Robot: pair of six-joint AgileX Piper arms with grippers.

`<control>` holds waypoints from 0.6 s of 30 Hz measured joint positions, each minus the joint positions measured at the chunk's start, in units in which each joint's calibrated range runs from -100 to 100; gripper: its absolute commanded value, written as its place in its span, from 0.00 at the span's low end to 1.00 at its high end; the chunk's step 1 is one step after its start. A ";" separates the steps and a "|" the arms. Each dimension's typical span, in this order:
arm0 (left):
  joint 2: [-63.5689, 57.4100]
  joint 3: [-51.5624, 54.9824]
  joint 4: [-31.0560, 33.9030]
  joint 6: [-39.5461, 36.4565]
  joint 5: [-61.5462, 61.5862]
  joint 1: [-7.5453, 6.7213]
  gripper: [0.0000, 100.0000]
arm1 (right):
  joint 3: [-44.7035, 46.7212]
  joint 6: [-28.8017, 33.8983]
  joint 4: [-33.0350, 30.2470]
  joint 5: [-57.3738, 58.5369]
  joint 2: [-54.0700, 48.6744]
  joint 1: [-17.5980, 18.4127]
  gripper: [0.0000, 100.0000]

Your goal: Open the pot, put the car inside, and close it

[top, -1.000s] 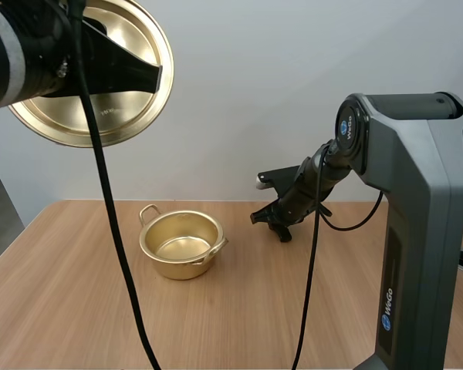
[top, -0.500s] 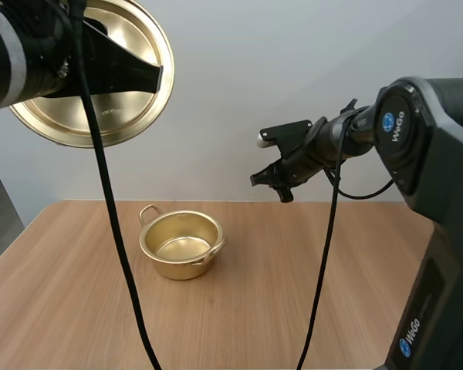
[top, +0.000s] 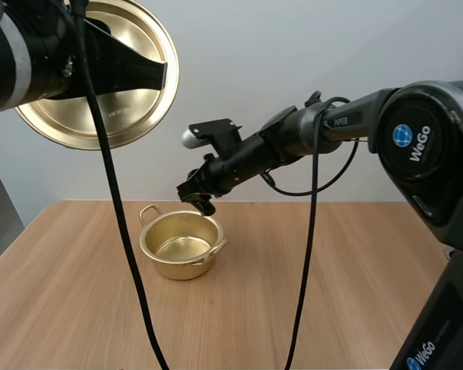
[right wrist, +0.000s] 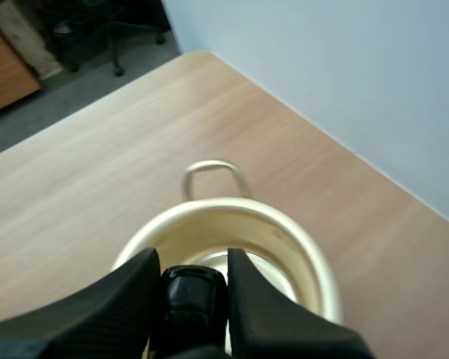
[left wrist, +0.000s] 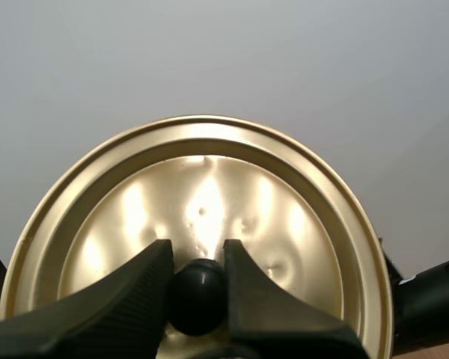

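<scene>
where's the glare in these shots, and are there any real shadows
Left wrist view: patchy white glare spreads over the lid around the knob. High view: a bright sheen on the inside floor of the pot, with hardly any shadow on the table. Right wrist view: even light with no hot spots, and the car is a glossy dark shape.

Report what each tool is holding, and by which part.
Left tool: the lid, pinched by its black knob. Right tool: the black car, gripped by its sides above the pot.
</scene>
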 measured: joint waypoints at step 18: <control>0.00 0.00 -7.32 0.33 4.46 3.14 0.00 | 0.00 -11.13 7.97 -7.01 10.63 2.99 0.00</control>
